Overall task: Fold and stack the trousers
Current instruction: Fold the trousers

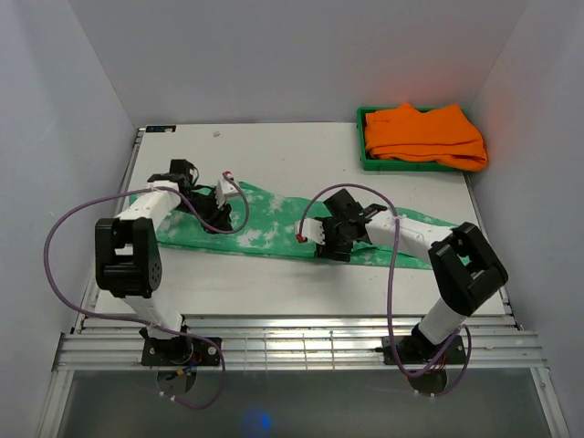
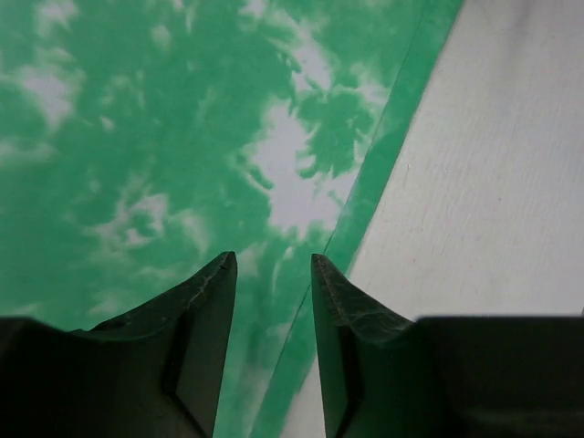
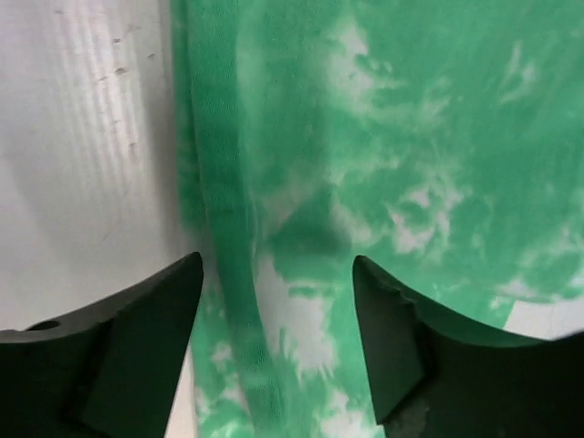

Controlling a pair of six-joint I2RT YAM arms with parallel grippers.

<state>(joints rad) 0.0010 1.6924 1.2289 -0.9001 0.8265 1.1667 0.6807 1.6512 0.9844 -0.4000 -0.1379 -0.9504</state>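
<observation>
The counter (image 1: 301,155) carries the trousers (image 1: 274,224) as one long flat strip across its middle, running from near the left edge toward the right edge. A bin (image 1: 362,146) with orange garments (image 1: 424,137) sits in the far right corner, well apart from the strip.

The left hand (image 1: 225,185) is over the strip's left part and the right hand (image 1: 308,230) is over its middle. Both are open and hold nothing, the right one wider than the left.

The step in hand looks like the crosswise fold. To do it well, each hand should pinch every layer at the cloth's edge. The two should then lift together and lay one end squarely on the other, so the edges match.

The top view gives the full layout, but not whether the fingertips touch the cloth. The left wrist view shows the left hand (image 2: 274,265) at a hemmed edge, with bare counter just beside it. The right wrist view shows the right hand (image 3: 278,265) straddling a raised ridge, possibly a fold or seam, near the cloth's edge.
</observation>
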